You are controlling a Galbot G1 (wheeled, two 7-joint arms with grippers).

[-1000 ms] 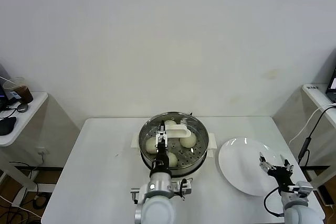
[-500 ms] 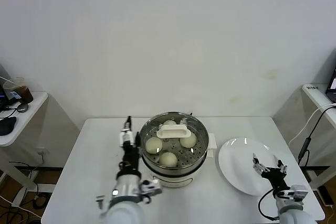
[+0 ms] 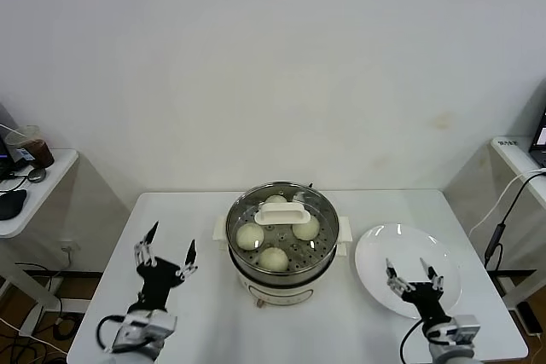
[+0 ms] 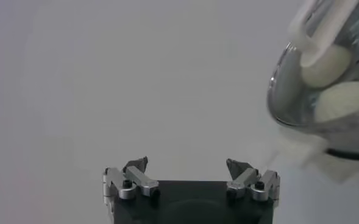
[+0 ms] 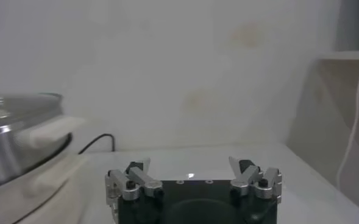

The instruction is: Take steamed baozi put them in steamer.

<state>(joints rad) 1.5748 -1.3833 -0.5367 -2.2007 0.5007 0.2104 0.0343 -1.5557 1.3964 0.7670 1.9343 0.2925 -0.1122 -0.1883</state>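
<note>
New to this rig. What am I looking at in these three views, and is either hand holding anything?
This is a two-armed robot working at a white table. The wide picture is from a camera on its head, looking down. The other two come from cameras on each wrist, looking out past that arm's own hand.

In the middle of the table stands the steamer, a shiny steel pot with a glass lid on top. Four steamed baozi lie inside, visible through the lid. Beside it, on the robot's right, is a bare white plate.

The left hand is low at the near left of the table, the right hand is over the plate's near edge. Both are open and hold nothing.
</note>
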